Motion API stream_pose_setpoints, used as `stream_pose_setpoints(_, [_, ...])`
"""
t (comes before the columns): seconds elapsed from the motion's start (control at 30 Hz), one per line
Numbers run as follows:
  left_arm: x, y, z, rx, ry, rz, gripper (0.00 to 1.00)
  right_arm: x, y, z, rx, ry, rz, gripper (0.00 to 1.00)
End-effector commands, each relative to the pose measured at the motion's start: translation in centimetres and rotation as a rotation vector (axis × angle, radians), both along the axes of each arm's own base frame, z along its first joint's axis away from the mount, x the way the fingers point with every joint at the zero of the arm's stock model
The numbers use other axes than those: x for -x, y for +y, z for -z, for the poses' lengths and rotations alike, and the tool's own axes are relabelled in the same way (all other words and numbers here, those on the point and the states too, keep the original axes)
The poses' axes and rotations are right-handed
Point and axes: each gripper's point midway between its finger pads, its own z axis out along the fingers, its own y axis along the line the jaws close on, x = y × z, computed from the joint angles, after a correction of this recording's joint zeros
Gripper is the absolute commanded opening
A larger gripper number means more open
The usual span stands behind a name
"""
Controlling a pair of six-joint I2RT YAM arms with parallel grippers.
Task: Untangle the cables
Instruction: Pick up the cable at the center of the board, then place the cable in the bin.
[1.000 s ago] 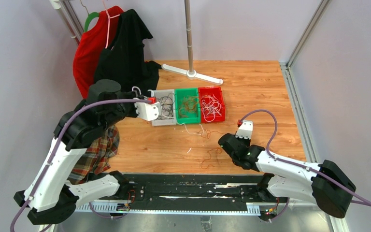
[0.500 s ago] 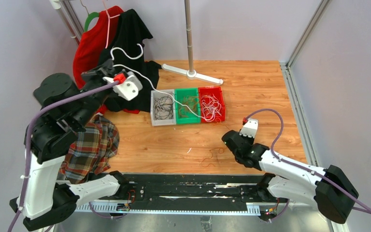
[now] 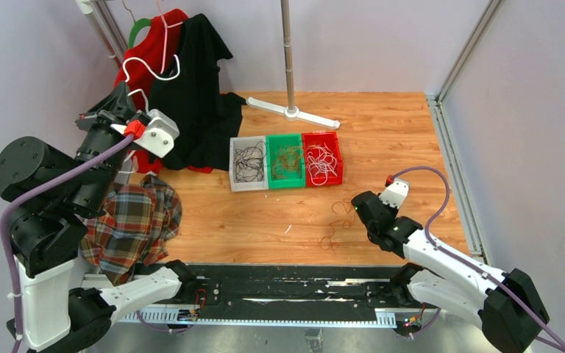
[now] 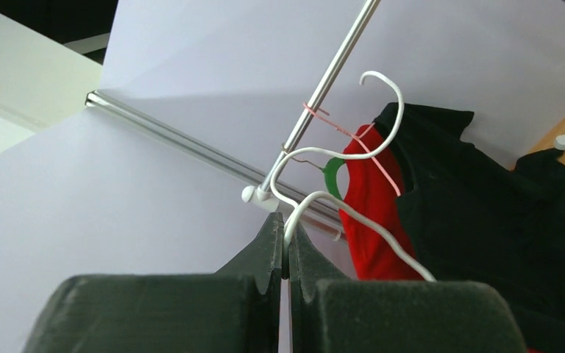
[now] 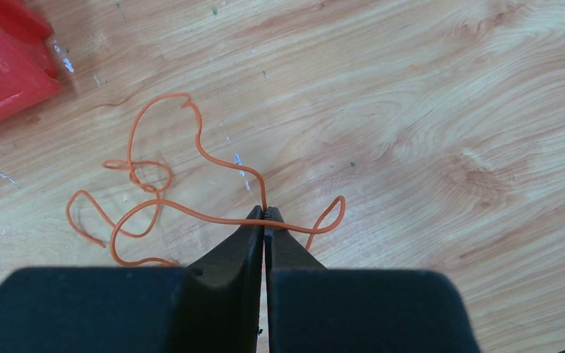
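Note:
A single white cable (image 4: pixel 399 99) curls freely in the air in front of the hanging clothes, and my left gripper (image 4: pixel 287 232) is shut on it partway along. In the top view that gripper (image 3: pixel 123 95) is raised high at the far left. My right gripper (image 5: pixel 265 213) is shut on a looping orange cable (image 5: pixel 199 140) that lies on the wooden table; from above it (image 3: pixel 358 204) sits right of centre with the orange cable (image 3: pixel 329 239) trailing to its left. More cables lie sorted in a grey bin (image 3: pixel 233 163), a green bin (image 3: pixel 285 137) and a red bin (image 3: pixel 338 154).
A red shirt (image 3: pixel 143 62) and a black shirt (image 3: pixel 191 88) hang on a rack at the back left. A plaid shirt (image 3: pixel 136 224) lies under the left arm. A metal pole with a white foot (image 3: pixel 294 112) stands behind the bins.
My left arm has swung up and to the left, drawing the white cable out from the bins into the air. The right gripper has slid slightly right, dragging the orange cable along.

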Motion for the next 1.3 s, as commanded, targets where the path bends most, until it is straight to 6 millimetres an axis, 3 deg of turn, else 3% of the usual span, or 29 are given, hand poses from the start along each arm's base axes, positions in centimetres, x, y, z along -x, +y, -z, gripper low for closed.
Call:
stream_pose_setpoints(0.0, [-0.1, -0.9, 0.3, 0.035, 0.024, 0.048, 0.01, 0.1, -0.2, 0.3, -0.019, 0.013, 0.012, 0.01])
stream_pose_setpoints(0.3, [-0.8, -10.3, 3.7, 0.109, 0.19, 0.466, 0.01, -0.5, 4.4, 0.1, -0.139, 0.019, -0.177, 0.01])
stream_pose_setpoints(0.6, [-3.7, -20.0, 6.7, 0.087, 0.351, 0.721, 0.0, 0.0, 4.3, 0.3, -0.168, 0.002, -0.172, 0.01])
stream_pose_setpoints(0.8, [-7.5, -25.7, 8.3, 0.021, 0.353, 0.737, 0.01, 0.4, 4.1, 0.6, -0.185, -0.009, -0.163, 0.01])
stream_pose_setpoints(1.1, [-14.8, -30.5, 11.1, 0.011, 0.343, 0.622, 0.01, 0.4, 3.5, 0.1, -0.155, -0.041, -0.179, 0.01])
stream_pose_setpoints(1.27, [-16.4, -32.3, 12.1, -0.01, 0.357, 0.625, 0.01, 0.4, 3.1, 0.1, -0.133, -0.045, -0.184, 0.01])
